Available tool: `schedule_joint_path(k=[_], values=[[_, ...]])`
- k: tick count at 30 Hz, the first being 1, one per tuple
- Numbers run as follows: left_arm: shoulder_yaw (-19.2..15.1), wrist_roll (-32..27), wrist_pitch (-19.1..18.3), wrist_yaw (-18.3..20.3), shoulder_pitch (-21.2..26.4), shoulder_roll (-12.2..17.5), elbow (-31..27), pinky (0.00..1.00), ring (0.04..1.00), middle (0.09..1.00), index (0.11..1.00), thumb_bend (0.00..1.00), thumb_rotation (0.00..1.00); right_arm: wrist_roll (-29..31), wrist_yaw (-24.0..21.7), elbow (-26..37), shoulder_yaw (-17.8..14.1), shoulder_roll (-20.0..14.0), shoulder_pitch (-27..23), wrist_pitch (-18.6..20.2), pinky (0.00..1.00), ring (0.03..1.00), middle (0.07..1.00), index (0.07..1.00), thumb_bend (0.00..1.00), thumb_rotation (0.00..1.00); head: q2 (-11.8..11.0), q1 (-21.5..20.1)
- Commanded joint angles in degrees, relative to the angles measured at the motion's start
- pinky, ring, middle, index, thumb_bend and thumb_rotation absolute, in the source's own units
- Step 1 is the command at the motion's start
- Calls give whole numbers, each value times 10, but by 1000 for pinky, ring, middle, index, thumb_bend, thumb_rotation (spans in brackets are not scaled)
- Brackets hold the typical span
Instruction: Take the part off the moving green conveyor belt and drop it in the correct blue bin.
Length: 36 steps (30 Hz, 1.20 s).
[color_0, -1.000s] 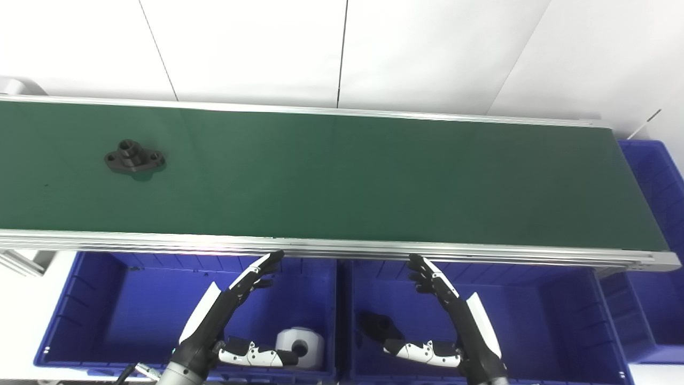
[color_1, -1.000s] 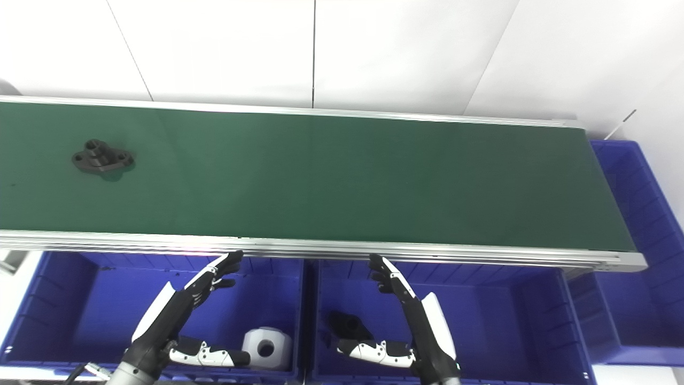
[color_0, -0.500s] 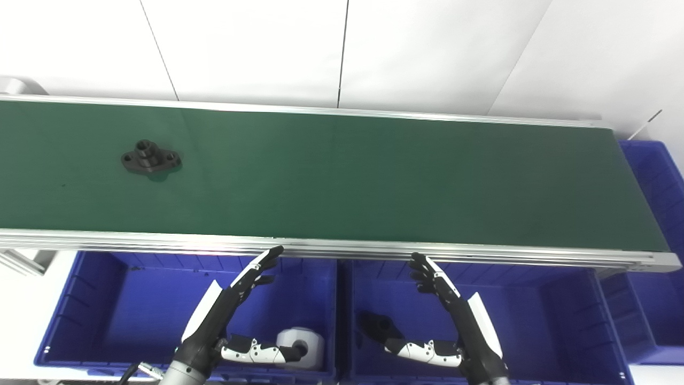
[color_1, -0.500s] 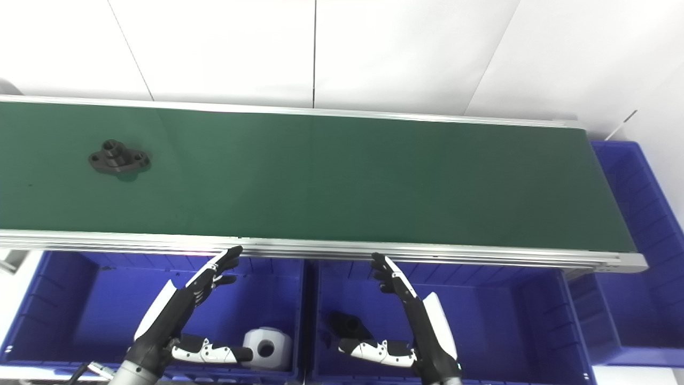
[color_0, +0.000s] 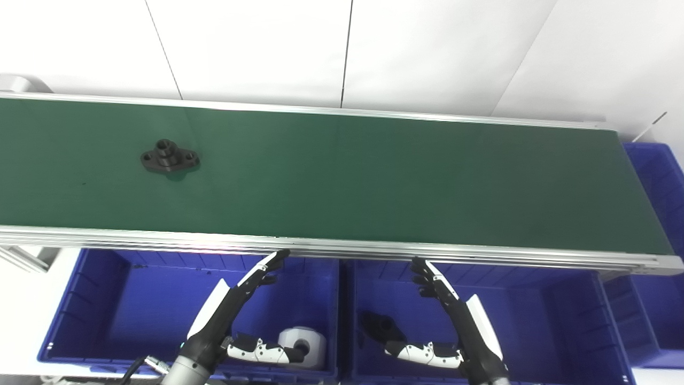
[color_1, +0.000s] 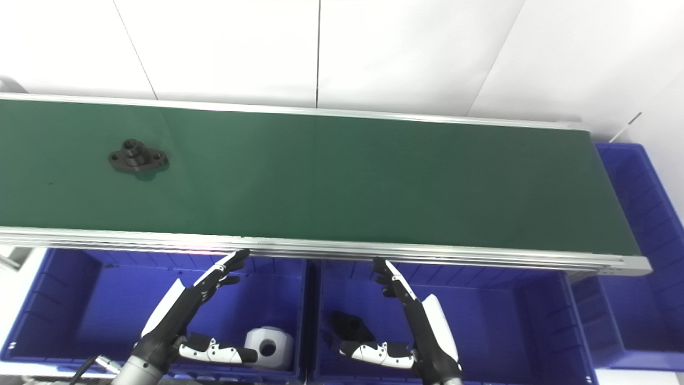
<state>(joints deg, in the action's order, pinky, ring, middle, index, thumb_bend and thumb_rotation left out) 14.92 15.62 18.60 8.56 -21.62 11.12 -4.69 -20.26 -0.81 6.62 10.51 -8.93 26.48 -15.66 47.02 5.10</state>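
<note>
On the left part of the green conveyor belt [color_0: 374, 176] lies a dark part [color_0: 169, 160], flat at the bottom with a short round stub sticking up in the middle and a small hole at each end. It sits about midway between the far rail and the near rail of the belt, with nothing touching it. Below the near rail stand two blue bins side by side. The left bin [color_0: 96, 299] has a white part [color_0: 302, 345] with a round hole lying near its front right corner. The right bin [color_0: 556, 321] has a black part [color_0: 380, 327] lying near its front left side. Another blue bin [color_0: 654, 176] stands past the right end of the belt. The left hand [color_0: 235, 315] hangs over the left bin, with its fingers [color_0: 270, 263] stretched out straight toward the rail and its thumb held out to the side above the white part. The right hand [color_0: 454, 321] hangs over the right bin the same way, fingers [color_0: 427, 270] stretched up toward the rail and thumb out to the side near the black part. Both hands are spread wide and hold nothing. Both are well apart from the dark part on the belt. A white wall [color_0: 342, 48] stands behind the belt.
</note>
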Motion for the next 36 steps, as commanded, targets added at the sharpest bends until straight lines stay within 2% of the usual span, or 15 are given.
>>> schedule_joint_path(k=[1,3,5,9,12,17,22,25,36], values=[[6,10,19,-6,3,-5,-2,844,915,953,916,840,191,8,0,8,-9,-12,-2,-12,790,854,885,926,891,340,-11,46],[12,22,28,-14,4,-12,11,848,915,953,913,845,189,13,8,-15,-14,-20,-5,-40,777,847,878,924,890,352,-27,85],[17,39,38,-24,4,-19,23,863,914,946,915,847,189,23,14,-41,-18,-28,-9,-71,759,837,872,922,877,336,-39,105],[22,62,53,-44,2,-30,41,872,912,942,920,848,201,34,18,-76,-23,-37,-15,-104,774,842,874,922,880,343,-54,114],[24,63,68,-54,3,-36,55,877,911,937,921,846,211,39,20,-85,-25,-40,-14,-110,802,850,877,921,887,339,-60,113],[27,75,81,-71,5,-38,72,862,903,931,927,837,231,50,29,-99,-16,-48,-16,-113,785,850,880,916,889,330,-73,107],[41,66,83,-87,11,-32,94,879,910,932,925,839,229,53,45,-114,-4,-54,-20,-113,771,843,874,908,893,312,-101,94],[50,61,83,-98,13,-27,103,883,909,930,921,843,217,54,66,-127,12,-63,-25,-113,777,839,867,904,901,319,-121,87],[76,61,83,-139,26,-14,127,866,894,915,901,868,211,71,145,-150,77,-93,-43,-113,771,827,852,888,899,283,-148,83]])
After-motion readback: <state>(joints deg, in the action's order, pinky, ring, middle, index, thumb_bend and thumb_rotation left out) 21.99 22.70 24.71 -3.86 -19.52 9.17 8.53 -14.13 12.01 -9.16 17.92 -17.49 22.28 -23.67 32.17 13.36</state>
